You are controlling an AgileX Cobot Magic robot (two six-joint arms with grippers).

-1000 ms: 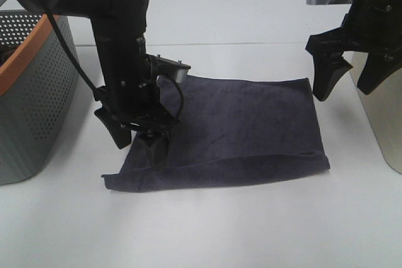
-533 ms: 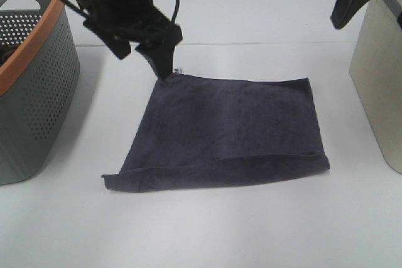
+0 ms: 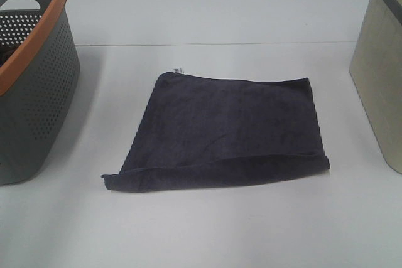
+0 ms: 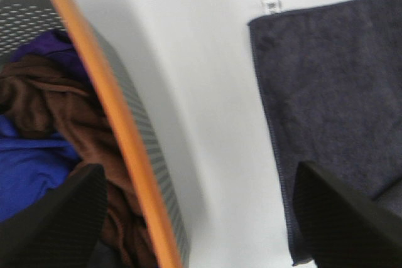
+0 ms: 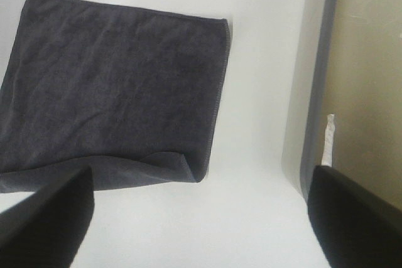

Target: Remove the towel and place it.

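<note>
The towel (image 3: 232, 133), dark navy-grey and roughly square, lies flat on the white table with its near edge folded over. Its small white tag (image 3: 178, 69) sticks out at the far left corner. Neither gripper touches it. In the left wrist view my left gripper (image 4: 198, 174) hangs open high above the table, between the basket and the towel (image 4: 333, 92). My right gripper (image 5: 201, 177) is also open and empty, high over the gap between the towel (image 5: 119, 86) and the beige bin. Only the tips of the grippers show in the exterior view, at its top edge.
A grey perforated basket with an orange rim (image 3: 38, 92) stands at the left, holding brown, blue and purple cloths (image 4: 44, 123). A beige bin (image 3: 380, 73) stands at the right edge. Bare white table surrounds the towel.
Both arms have risen and pulled back to the top edge of the exterior view, the left one from the towel's left side. The towel has stayed where it lay.
</note>
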